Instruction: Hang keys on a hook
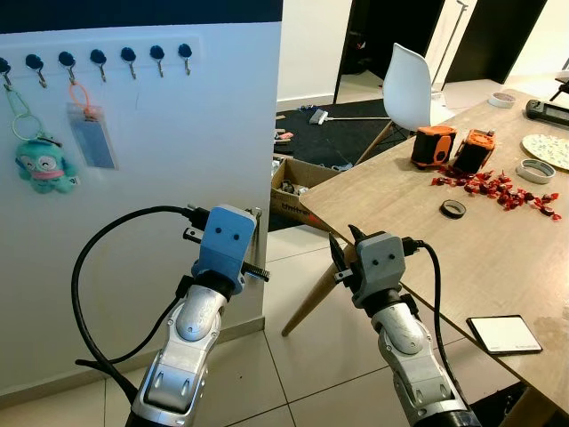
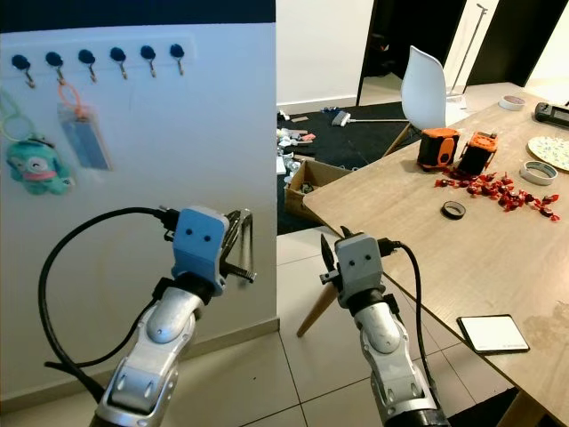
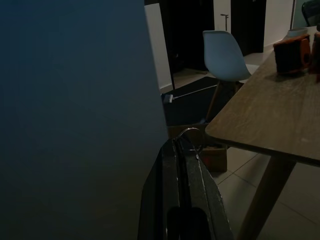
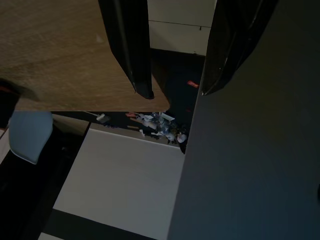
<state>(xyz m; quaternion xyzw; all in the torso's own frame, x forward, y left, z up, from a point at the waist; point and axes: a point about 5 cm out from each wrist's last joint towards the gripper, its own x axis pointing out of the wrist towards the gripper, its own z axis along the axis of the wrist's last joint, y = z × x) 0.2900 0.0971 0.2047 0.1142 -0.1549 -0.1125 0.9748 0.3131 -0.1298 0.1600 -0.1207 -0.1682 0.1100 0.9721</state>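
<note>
1. My left tool (image 2: 238,242) is clamped shut on the keys (image 2: 242,233). A thin wire ring pokes out past the fingertips, and in the left wrist view it arcs just over the closed fingers (image 3: 181,165). I judge the grip is this far back so the ring stays free to slip over a hook.

2. That tool sits low and near the outer edge of the white wall (image 1: 178,142), well below the row of black hooks (image 1: 129,60) along its top. So the keys are in hand, not yet hung, and the lift is the step ahead.

3. The first and third hooks from the left are taken: one carries a teal plush charm (image 1: 42,165) on a ring, the other a card holder (image 1: 91,133) on an orange loop. The hooks further right look bare, so I would pick one of those, likely the nearest.

4. My right tool (image 1: 340,253) is open and holds nothing, its fingers (image 4: 131,45) spread apart. It hangs between the wall and the wooden worktop (image 1: 498,267), out of the left arm's path.

5. The worktop to my right carries red sweets (image 1: 498,189), tape rolls (image 1: 452,209) and a tablet (image 1: 504,334), none of which this job needs.

6. The risk I see is the ring being thin: it must meet the hook tip squarely or it will slide off.
</note>
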